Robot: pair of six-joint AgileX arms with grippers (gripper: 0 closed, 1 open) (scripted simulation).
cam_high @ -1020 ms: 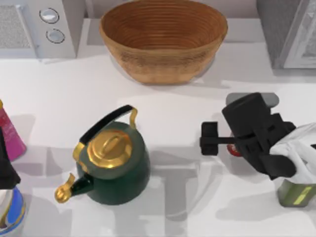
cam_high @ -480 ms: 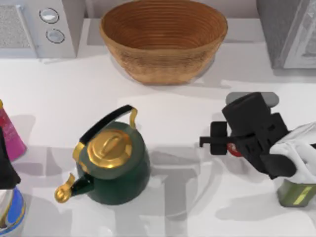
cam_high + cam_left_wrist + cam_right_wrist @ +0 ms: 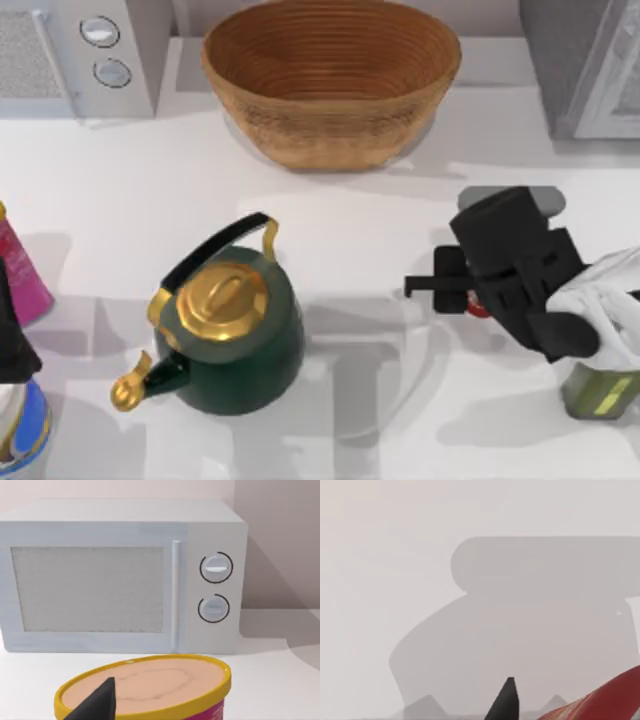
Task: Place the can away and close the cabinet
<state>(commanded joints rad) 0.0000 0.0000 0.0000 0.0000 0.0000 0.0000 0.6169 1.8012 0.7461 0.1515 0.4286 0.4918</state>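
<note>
Progress: early, by my judgement; the can point(image 3: 477, 303) stands on the table point(image 3: 150, 200), right side, under the right gripper point(image 3: 432, 286), not lifted.
Right gripper: down at the can, near the olive bottle point(image 3: 598, 390); fingers narrowly parted in the top view, a red edge beside one fingertip point(image 3: 505, 700) in the wrist view; whether they grip it I cannot tell.
Left arm: parked at the table's left edge.
Left to do: lift the can, stow it in the cabinet point(image 3: 590, 65) at the top right, shut the door.
Writing: none readable; microwave point(image 3: 125, 575) dials unmarked.
</note>
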